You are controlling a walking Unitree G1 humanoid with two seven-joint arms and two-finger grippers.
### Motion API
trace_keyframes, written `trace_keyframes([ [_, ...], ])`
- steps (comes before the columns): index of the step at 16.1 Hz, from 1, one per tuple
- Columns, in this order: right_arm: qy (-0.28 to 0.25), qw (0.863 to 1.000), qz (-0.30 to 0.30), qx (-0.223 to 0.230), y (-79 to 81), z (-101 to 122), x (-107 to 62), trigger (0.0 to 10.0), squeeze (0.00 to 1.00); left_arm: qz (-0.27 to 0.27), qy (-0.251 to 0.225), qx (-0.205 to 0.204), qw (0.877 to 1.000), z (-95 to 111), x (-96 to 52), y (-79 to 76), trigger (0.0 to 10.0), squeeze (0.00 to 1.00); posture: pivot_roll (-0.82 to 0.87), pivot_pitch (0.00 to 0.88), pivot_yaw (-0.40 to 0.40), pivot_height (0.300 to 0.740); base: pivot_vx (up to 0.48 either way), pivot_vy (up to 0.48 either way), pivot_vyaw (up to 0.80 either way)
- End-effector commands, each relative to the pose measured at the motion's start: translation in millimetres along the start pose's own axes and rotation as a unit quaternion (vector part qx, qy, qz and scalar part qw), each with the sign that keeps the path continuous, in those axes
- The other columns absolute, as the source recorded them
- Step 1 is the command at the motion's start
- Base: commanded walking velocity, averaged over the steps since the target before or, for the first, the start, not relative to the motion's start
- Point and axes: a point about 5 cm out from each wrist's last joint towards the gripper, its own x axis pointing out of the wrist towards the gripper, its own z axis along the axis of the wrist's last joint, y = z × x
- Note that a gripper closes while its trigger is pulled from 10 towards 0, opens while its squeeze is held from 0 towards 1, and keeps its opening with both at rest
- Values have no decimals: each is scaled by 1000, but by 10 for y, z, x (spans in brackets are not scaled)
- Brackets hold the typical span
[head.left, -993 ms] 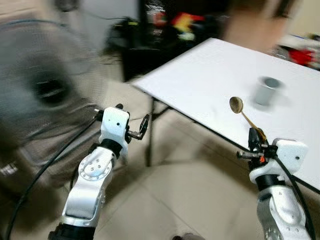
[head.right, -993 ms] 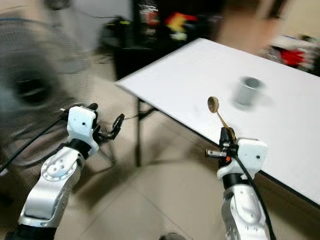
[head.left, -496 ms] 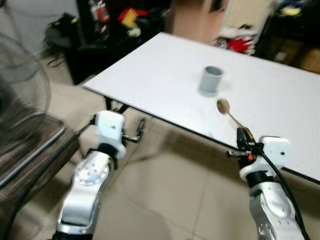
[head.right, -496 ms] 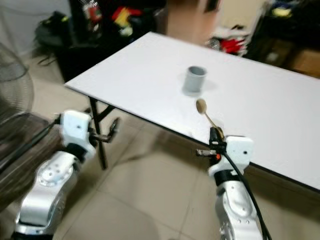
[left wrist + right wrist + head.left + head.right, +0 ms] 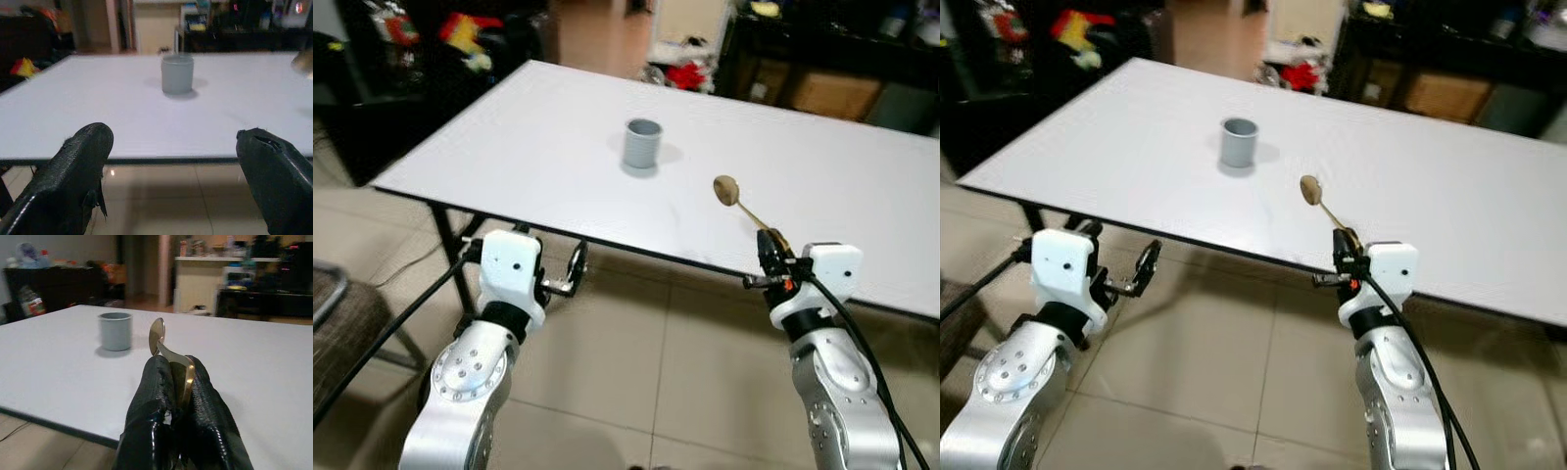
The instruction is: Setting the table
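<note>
The robot stands at the near edge of a white bench (image 5: 558,117), and setting the table looks barely begun. One grey cup (image 5: 643,144) stands upright on the bench, toward the middle of its left half and well apart from both arms. One gold-coloured spoon (image 5: 736,199) is not yet laid down: it is carried in the right gripper (image 5: 767,257), whose black fingers (image 5: 156,396) are pinched tight on the handle, so that the bowl of the spoon points up and forward over the bench edge. In the right wrist view the spoon (image 5: 164,345) rises from between the fingers, with the cup (image 5: 115,331) standing beyond it and off to one side. The left gripper (image 5: 576,264) is held above bench height, just off the near edge, in front of a bench leg, and holds nothing; in the left wrist view its fingers (image 5: 73,171) stand wide apart, the cup (image 5: 177,74) showing between them on the bench beyond. By count there is one cup, one spoon, one bench and two grippers; no plates, forks or other place items can be made out on the bench top. Judging from this, the cup is in place, and what is left is to lay the spoon down, probably beside the cup.
</note>
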Motion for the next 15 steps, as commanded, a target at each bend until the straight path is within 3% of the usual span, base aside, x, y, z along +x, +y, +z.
trace_keyframes([
  [1, -15, 999, -33, -5, -105, 65, -50, 10000, 0, -19, 3, -2, 1000, -32, 51, -25, 10000, 0, 75, 0, -40, 740, 0, 0, -800],
  [3, -21, 997, -69, 0, -119, 68, -155, 10000, 0, -52, 11, 4, 999, -52, 137, -18, 10000, 0, 10, 0, 21, 740, 0, 0, -800],
  [5, -11, 997, -75, 1, -106, -3, -275, 10000, 0, -51, 9, 8, 999, -58, 214, 12, 10000, 0, -8, 0, 42, 740, 0, 0, -800],
  [7, -7, 998, -69, -4, -109, -19, -324, 10000, 0, -45, -5, -27, 999, -28, 270, -15, 10000, 0, -15, 0, 36, 740, 0, 0, -800],
  [10, -13, 998, -50, -20, -107, 13, -242, 10000, 0, -8, -14, -15, 1000, -78, 272, -39, 10000, 0, -1, 0, 7, 740, 0, 0, -706],
  [11, -15, 999, -26, -40, -62, 44, -187, 10000, 0, 4, -24, -9, 1000, -79, 258, -36, 10000, 0, 10, 0, -8, 740, 0, 0, 0],
  [15, -14, 999, 17, -33, 44, 28, -163, 10000, 0, 22, -39, -1, 999, -16, 272, 44, 10000, 0, 21, 0, -29, 740, 0, 0, 0],
])
